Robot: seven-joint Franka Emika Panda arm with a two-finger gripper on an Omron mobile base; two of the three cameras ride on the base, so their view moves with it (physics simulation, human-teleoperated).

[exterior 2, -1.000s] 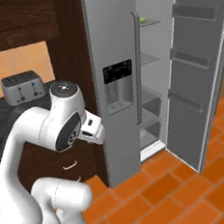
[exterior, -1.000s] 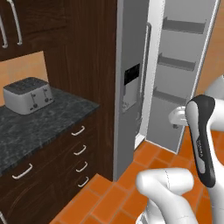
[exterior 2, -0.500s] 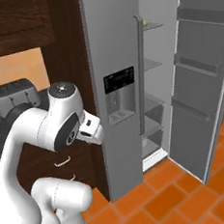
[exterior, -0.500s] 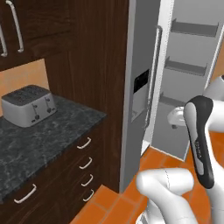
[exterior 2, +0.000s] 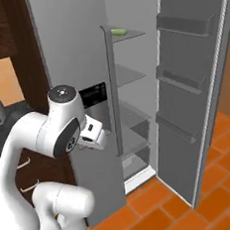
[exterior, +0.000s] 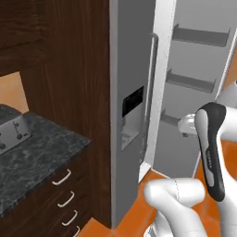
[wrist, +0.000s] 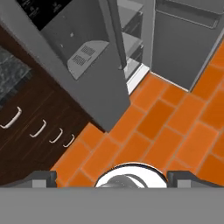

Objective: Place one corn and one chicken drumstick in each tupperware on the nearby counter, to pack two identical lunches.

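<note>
- I see the pincer [wrist: 112, 178] in the hand view with its two dark fingertips [wrist: 41, 178] set far apart at the bottom corners, jaws spread wide, nothing between them.
- It points down at orange floor tiles [wrist: 175, 131]; lots of bare floor below and right of the fridge front.
- Fridge [exterior 2: 76, 51] is grey, right door [exterior 2: 193, 79] swung open, its door bins facing the interior.
- Interior shelves [exterior 2: 128, 76] are in the gap between the closed left door and the open door; a small green-yellow item [exterior 2: 118, 31] lies on the top shelf, too small to tell what it is.
- Closed left door carries a dark dispenser panel [exterior: 133, 100] and a long vertical handle [exterior: 150, 83] at its right edge.
- Bench [exterior: 32, 148], dark speckled stone, sits left of the fridge, separated from it by a tall dark brown cabinet panel [exterior: 74, 69]; the bench front edge runs above drawers with curved silver handles [exterior: 61, 177].
- Silver toaster [exterior: 11, 134] stands on the bench at the left edge of the left base view, cropped.
- Arm's upper link [exterior 2: 58, 127] is folded in front of the fridge's closed door in the right base view; the hand is well back from the door face.
- Open floor runs from the fridge base toward the lower right.
</note>
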